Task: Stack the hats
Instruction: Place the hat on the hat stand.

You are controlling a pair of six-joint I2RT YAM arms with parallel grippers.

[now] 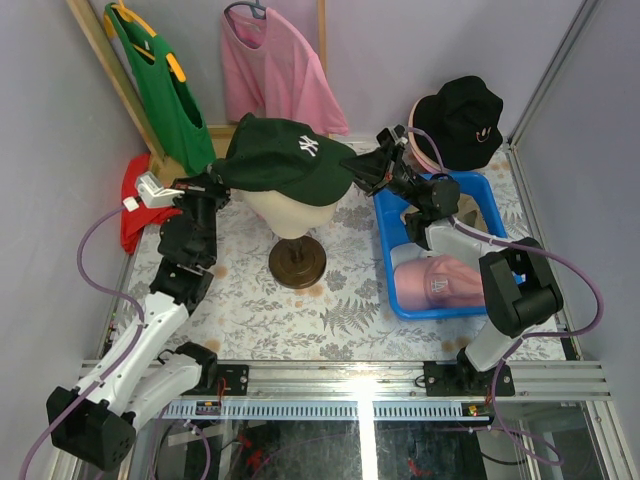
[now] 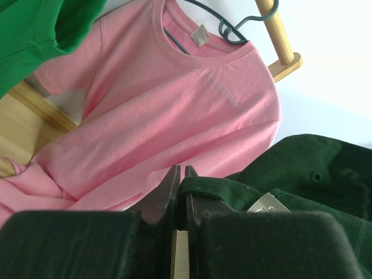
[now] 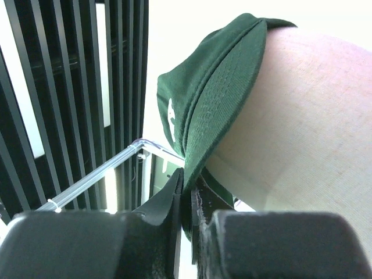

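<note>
A dark green baseball cap sits on top of the cream mannequin head. My left gripper is shut on the cap's rear strap, and its jaws pinch the green fabric. At the cap's other side, my right gripper is shut on the brim. In the right wrist view the brim edge runs down between those jaws, beside the head. A pink cap lies in the blue bin. A black bucket hat rests at the back right on a pink hat.
A green T-shirt and a pink T-shirt hang on a wooden rail at the back. The pink shirt is close behind my left jaws. Red fabric lies at the left edge. The head's round brown base stands mid-table.
</note>
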